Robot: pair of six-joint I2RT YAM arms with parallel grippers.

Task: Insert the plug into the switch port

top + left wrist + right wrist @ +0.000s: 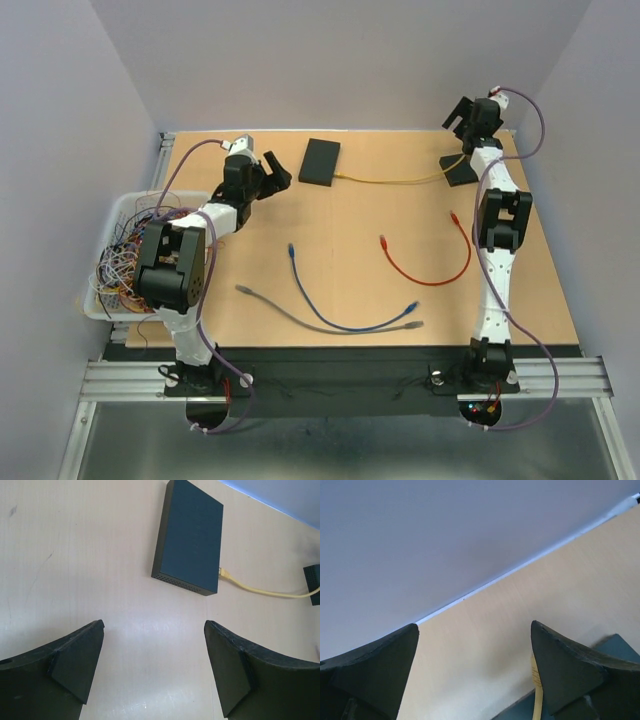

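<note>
Left gripper [154,627] spread, empty, arm stretched low just left of switch [320,162]. Right gripper [475,629] parted, empty, raised right of switch. One switch; four cables: yellow cable [390,180], red cable [430,282], blue cable [296,272], grey cable [262,297].

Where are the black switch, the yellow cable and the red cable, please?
black switch [320,162], top view, centre of its lid.
yellow cable [390,182], top view, middle of its run.
red cable [430,283], top view, bottom of its loop.
</note>
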